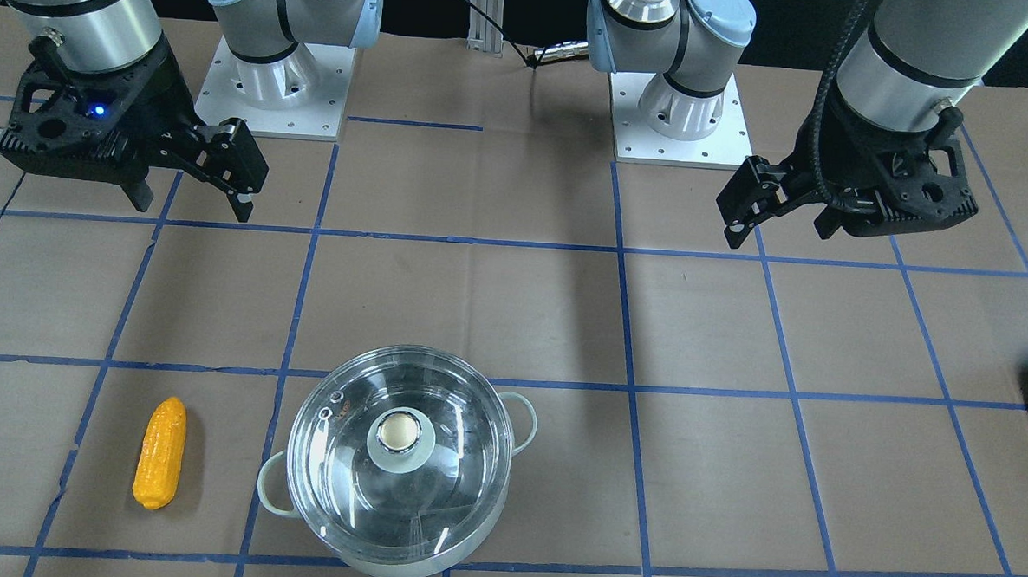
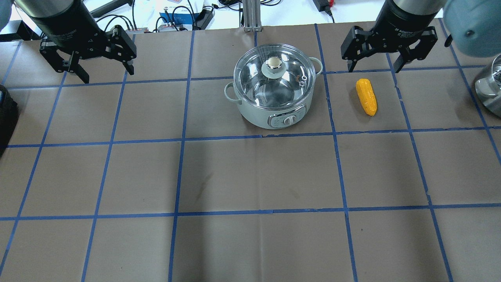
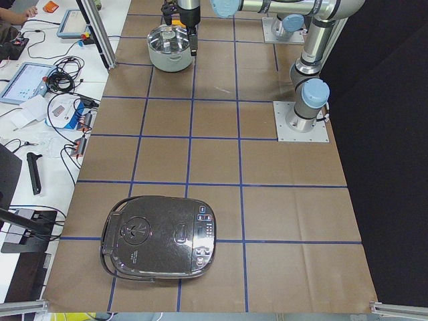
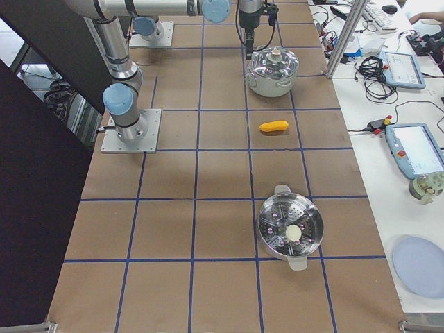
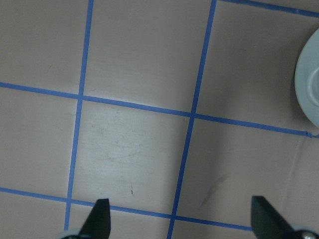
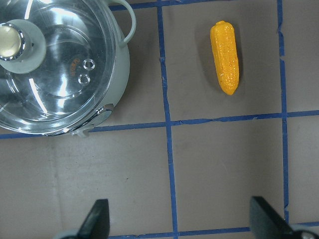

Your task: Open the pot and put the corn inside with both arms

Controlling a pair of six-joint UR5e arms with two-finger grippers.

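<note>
Pot (image 2: 254, 115) stands at the far middle of the tabletop (image 2: 250, 176) in the overhead view, with its glass lid (image 2: 291, 88) seated and the knob (image 2: 274, 64) up. Corn (image 2: 366, 97) lies flat on the robot's right of it, near but apart. Left gripper (image 2: 107, 75) hangs well off to the pot's left, fingers spread, empty. The right gripper (image 2: 373, 69) hangs high on the corn's side, likewise spread and empty.

Front-facing view: same layout mirrored. Both grippers are raised clear of the tabletop and touch nothing.

Left-end view: a dark rice cooker (image 3: 160, 237) sits in the foreground, well apart from the pot.

Right-end view: the corn lies between the lidded pot and a steamer pot (image 4: 290, 227) nearer the camera.

Left wrist view: bare tabletop between spread fingertips, plus a pale curved edge at frame right that we cannot identify.

Right wrist view: lid and corn both lie ahead of the spread fingertips.

We judge that opening comes first. We would centre the left gripper over the knob, descend straight and close on the knob alone. Then lift vertically until the rim clears and set the lid well aside. The right gripper should take the corn across its middle, fingers square to its long axis, since the tapered, bumpy ends may slip.
</note>
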